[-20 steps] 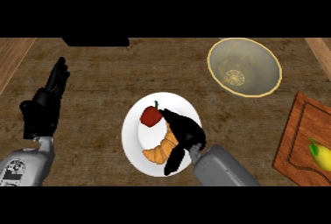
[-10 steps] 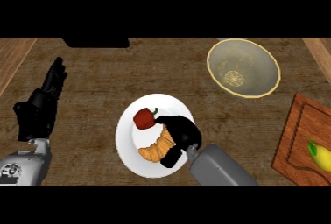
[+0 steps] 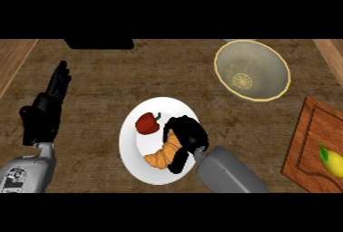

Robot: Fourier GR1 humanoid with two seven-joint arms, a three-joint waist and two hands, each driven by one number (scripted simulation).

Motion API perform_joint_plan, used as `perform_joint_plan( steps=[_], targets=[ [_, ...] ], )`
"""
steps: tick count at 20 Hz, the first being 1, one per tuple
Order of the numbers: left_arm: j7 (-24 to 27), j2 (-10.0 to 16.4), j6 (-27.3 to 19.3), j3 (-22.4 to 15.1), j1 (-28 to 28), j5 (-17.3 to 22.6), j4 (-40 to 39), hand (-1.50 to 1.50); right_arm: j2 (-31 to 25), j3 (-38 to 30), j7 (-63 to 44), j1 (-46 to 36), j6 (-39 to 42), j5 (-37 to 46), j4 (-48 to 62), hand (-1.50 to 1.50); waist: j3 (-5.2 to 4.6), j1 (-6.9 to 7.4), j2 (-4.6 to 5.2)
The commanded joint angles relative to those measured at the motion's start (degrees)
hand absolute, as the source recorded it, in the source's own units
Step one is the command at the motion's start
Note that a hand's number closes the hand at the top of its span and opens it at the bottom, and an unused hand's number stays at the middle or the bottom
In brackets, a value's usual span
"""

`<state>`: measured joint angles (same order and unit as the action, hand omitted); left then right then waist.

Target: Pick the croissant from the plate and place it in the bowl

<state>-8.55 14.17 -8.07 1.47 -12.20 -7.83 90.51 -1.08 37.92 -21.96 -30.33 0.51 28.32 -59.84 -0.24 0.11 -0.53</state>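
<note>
— Where is the croissant (image 3: 163, 153)?
— On the white plate (image 3: 134, 156), its upper end just beside a red pepper (image 3: 148, 123).
— And the right hand (image 3: 189, 136)?
— Down on the plate, its black fingers curled round the croissant's right side.
— The bowl (image 3: 258, 56)?
— Well apart, up to the right, with nothing but a pale pattern at its bottom.
— The left hand (image 3: 46, 108)?
— Resting at the left edge, fingers straight. A wooden cutting board (image 3: 309, 136) at the right holds a yellow fruit (image 3: 332, 162).
</note>
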Motion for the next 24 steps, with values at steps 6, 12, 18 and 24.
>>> perform_joint_plan(
  steps=[6,12,18,24],
  targets=[
    [0.7,-2.1,1.1,-2.3,-2.6,-1.0,-1.1,0.00,1.1,5.9,-22.4,-15.3,-8.9,-6.1,-0.7,1.50,0.20,4.75,0.94],
    [0.1,-2.3,1.8,-2.7,-6.0,-1.0,-3.1,0.00,1.1,5.7,-30.8,-25.4,-22.3,-7.7,4.5,1.50,0.17,7.04,1.69],
    [-1.7,-1.6,1.9,-1.8,-7.3,-1.1,-3.9,0.00,1.1,6.9,-40.0,-35.5,-37.8,-2.4,3.1,1.50,0.09,5.54,0.87],
    [-1.9,-1.3,1.4,-1.1,-4.7,-0.9,-1.6,0.00,1.1,7.4,-52.0,-43.2,-39.5,4.2,10.7,1.50,0.07,3.65,0.26]
  ],
)
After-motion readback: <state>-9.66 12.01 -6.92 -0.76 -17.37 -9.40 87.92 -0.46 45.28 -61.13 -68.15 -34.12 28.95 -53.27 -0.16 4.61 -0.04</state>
